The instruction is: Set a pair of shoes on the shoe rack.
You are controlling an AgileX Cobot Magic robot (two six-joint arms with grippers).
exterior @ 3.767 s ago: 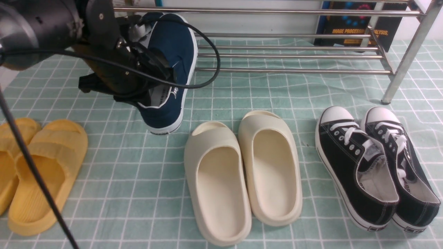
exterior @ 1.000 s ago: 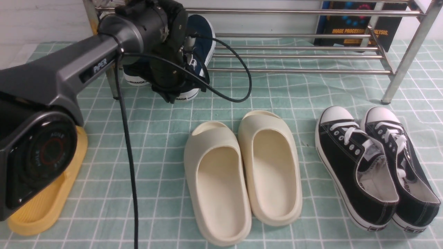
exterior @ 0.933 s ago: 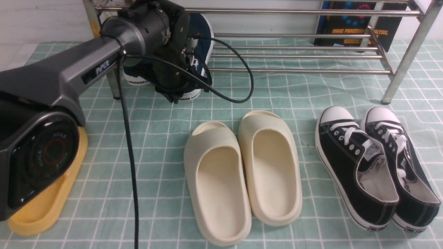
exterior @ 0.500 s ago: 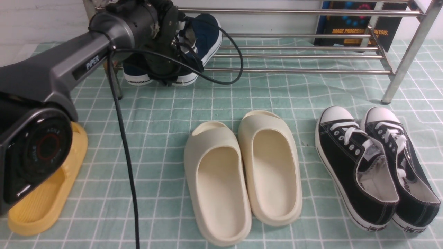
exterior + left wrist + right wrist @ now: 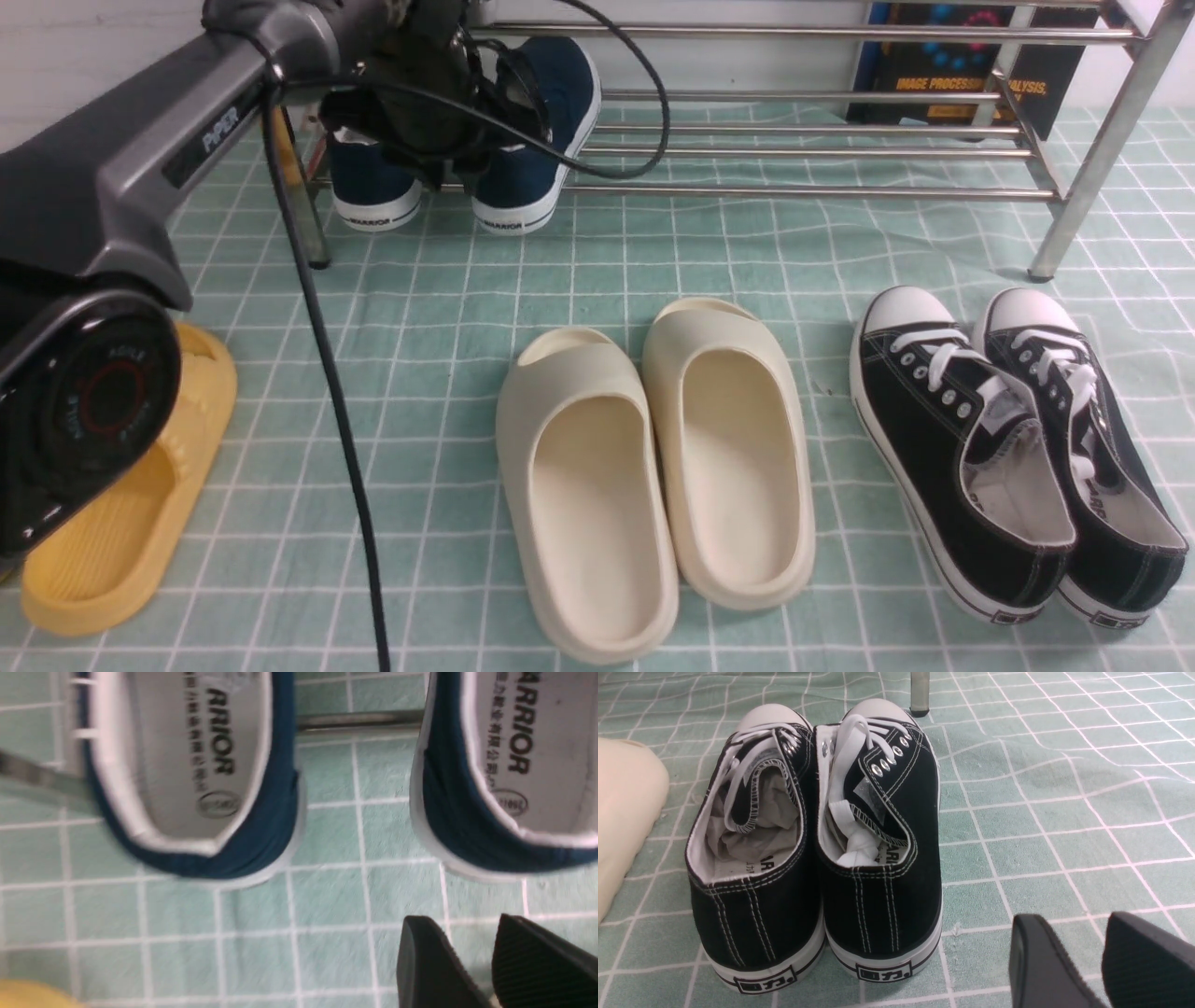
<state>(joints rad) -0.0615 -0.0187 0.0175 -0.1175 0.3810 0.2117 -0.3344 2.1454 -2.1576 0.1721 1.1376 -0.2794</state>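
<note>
mint-green checked cloth (image 5: 607, 271) with white grid lines covered the whole surface, a pale wall behind it. at the near left corner lay a yellow slide (image 5: 121, 560), partly hidden by the grey left arm (image 5: 131, 187), which reached from that corner toward the far left with a black cable (image 5: 331, 392) hanging from it. the left gripper (image 5: 462, 924) hovered over the heels of the pair of navy shoes (image 5: 560, 93). in its wrist view the two black fingers (image 5: 425, 961) stood apart with only cloth between them, gripping nothing. both navy shoes sat side by side, not touching, on the low bars at the left end of the shoe rack (image 5: 803, 192). their toes pointed to the wall, and their white-soled heels, lettered "warrior", jutted past the front bar. the silver rack ran along the far edge from left to right. at the middle of the near edge two cream slides (image 5: 653, 467) lay touching, toes toward the rack. toward the near right corner a pair of black sneakers (image 5: 990, 448) with white toe caps and laces lay close together. behind the rack at the far right corner stood a dark box (image 5: 971, 65) with orange print. the right gripper (image 5: 1071, 919) showed only in its wrist view, near the black sneakers' heels, with its fingers spread, cloth between them, holding nothing.
</note>
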